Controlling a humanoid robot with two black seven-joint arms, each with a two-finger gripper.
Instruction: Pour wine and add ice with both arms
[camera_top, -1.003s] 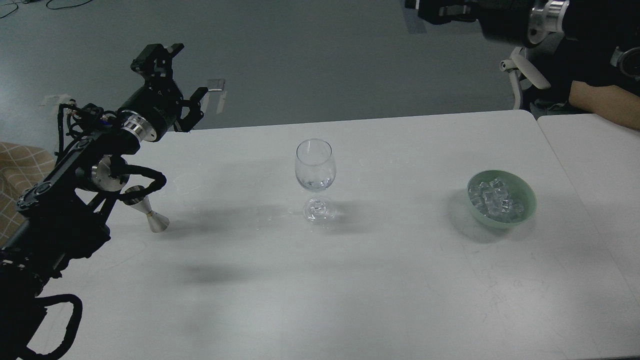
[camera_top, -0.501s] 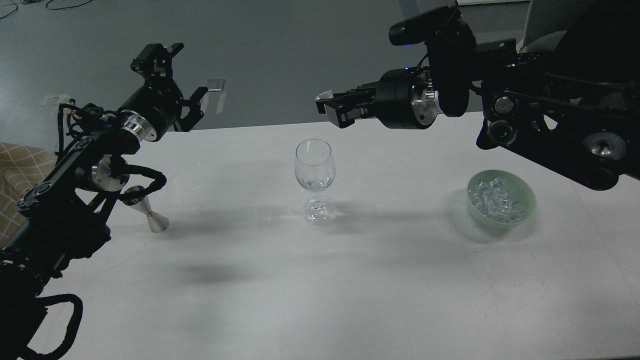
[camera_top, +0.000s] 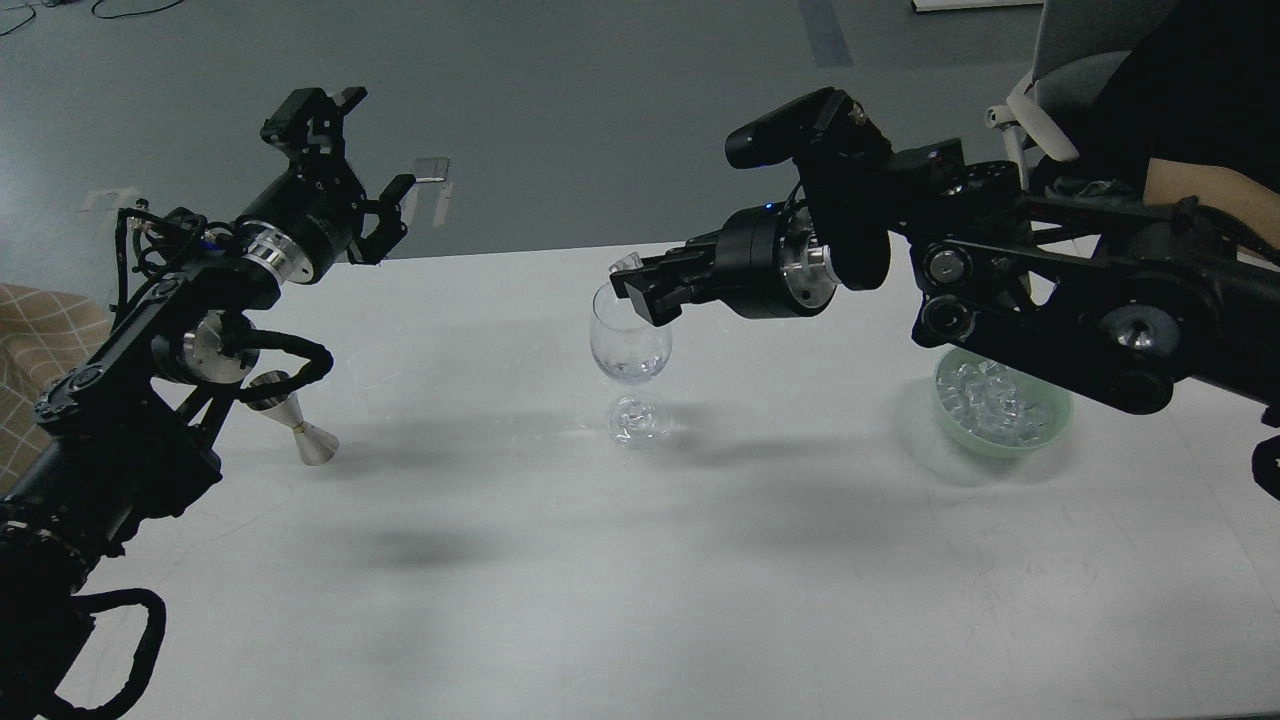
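Observation:
A clear stemmed glass (camera_top: 630, 350) stands at the middle of the white table (camera_top: 620, 560). My right gripper (camera_top: 628, 285) reaches in from the right and is shut on one clear ice cube (camera_top: 626, 264), held right at the glass's rim. More ice (camera_top: 985, 400) lies heaped in the pale green bowl (camera_top: 1050, 425), partly hidden under my right arm. My left gripper (camera_top: 362, 150) is open and empty, raised over the table's far left edge. No stream of wine shows.
A silver metal jigger (camera_top: 305, 435) stands tilted at the left, half hidden by my left arm. A person's bare forearm (camera_top: 1200, 190) and a chair (camera_top: 1040, 110) are at the back right. A patterned brown cloth (camera_top: 30, 330) lies at the left edge.
My right arm has swung in from the top right and come down to the left, bringing the ice cube to the glass's rim. The left arm has not moved.

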